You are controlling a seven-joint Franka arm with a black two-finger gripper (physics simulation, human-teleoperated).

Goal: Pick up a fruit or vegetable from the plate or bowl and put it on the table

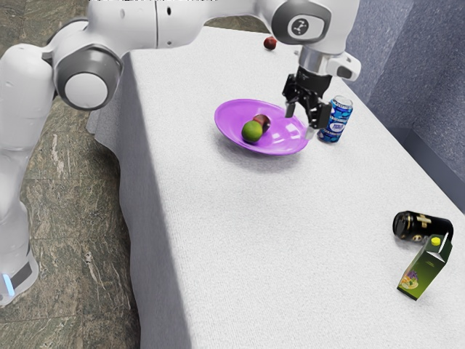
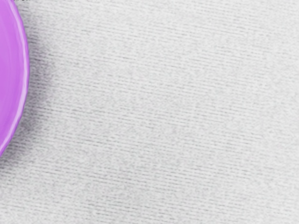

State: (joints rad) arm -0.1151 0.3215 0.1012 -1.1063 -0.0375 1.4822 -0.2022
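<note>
My gripper [image 1: 301, 122] is open above the plate's edge nearest the blue can, with nothing between its fingers. The purple plate [image 1: 282, 144] holds a green round fruit [image 1: 251, 131] and, touching or close beside it, a dark red one [image 1: 262, 121]. Both lie toward the plate's side away from the can. In the wrist view, part of the purple plate [image 2: 10, 70] appears beside the white tablecloth [image 2: 154, 112].
A blue can [image 1: 336, 120] stands just beyond the gripper. Another red fruit [image 1: 270, 43] lies on the white-covered table [image 1: 283, 247] at the far end. A black can [image 1: 421, 226] on its side and a green carton [image 1: 424, 269] are at the exterior view's lower right.
</note>
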